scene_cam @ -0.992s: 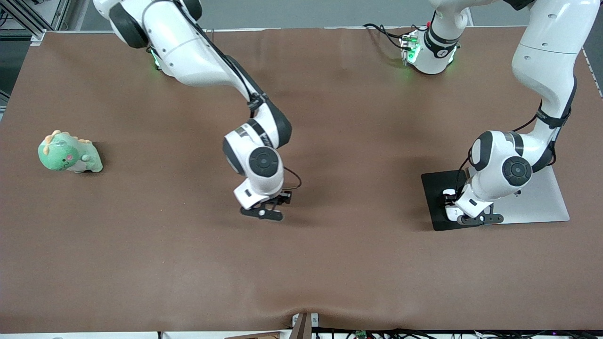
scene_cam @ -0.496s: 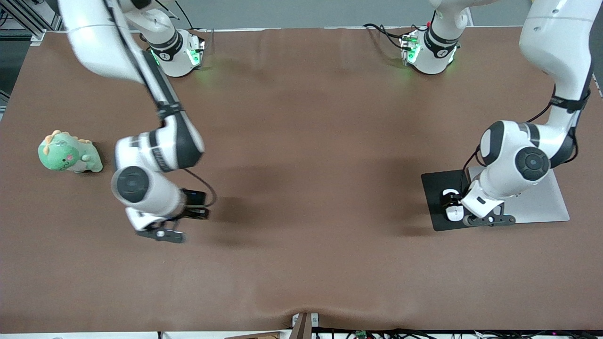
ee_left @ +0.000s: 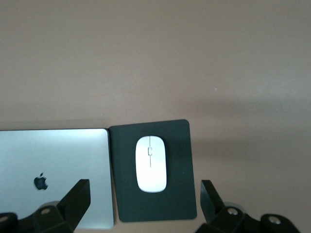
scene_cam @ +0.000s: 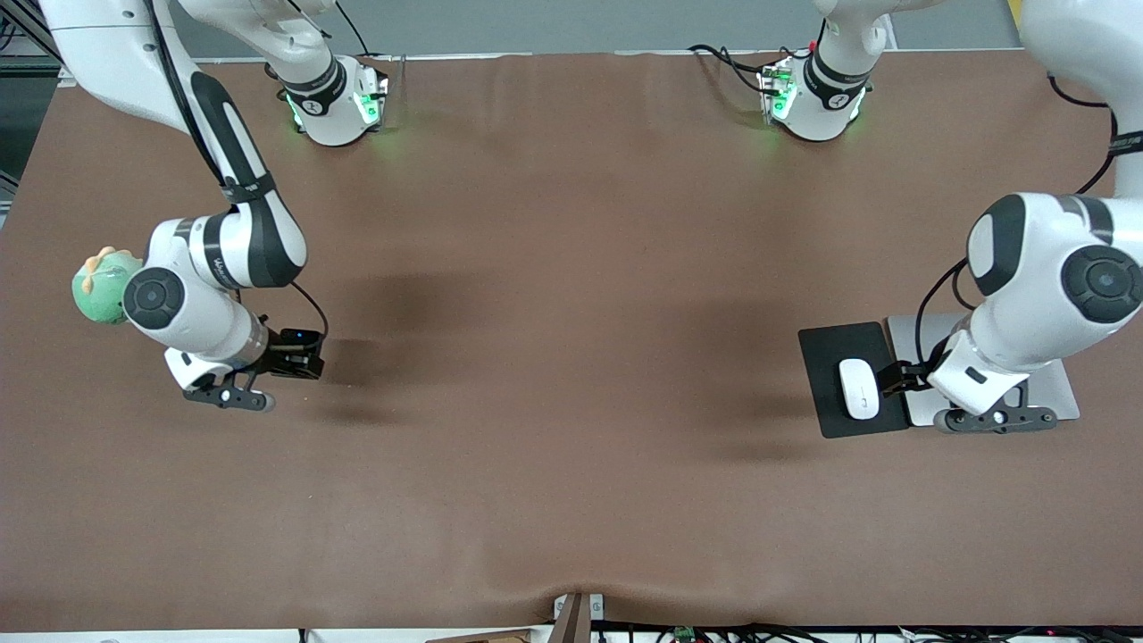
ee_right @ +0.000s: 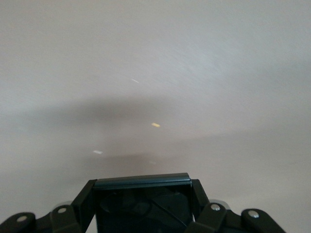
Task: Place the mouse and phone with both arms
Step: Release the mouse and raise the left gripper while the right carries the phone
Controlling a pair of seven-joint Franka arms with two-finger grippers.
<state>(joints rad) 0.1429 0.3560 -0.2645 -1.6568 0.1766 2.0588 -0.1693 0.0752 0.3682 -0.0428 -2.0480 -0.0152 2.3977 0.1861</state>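
Note:
The white mouse [scene_cam: 859, 388] lies on a black mat [scene_cam: 826, 353] toward the left arm's end of the table, and it also shows in the left wrist view [ee_left: 150, 163]. My left gripper [scene_cam: 897, 379] [ee_left: 144, 199] is open and empty, up above the mat's edge and apart from the mouse. My right gripper [scene_cam: 287, 350] [ee_right: 143, 187] is shut on the black phone [scene_cam: 308, 366] [ee_right: 141, 206]. It holds the phone over bare brown table toward the right arm's end.
A closed silver laptop [scene_cam: 1049, 388] [ee_left: 53, 165] lies beside the mat, partly under the left arm. A green plush dinosaur [scene_cam: 96, 288] sits at the right arm's end, partly hidden by the right arm's wrist.
My right arm has swung with the phone from the table's middle toward its own end, near the plush toy. My left gripper has risen well above the mouse, still open.

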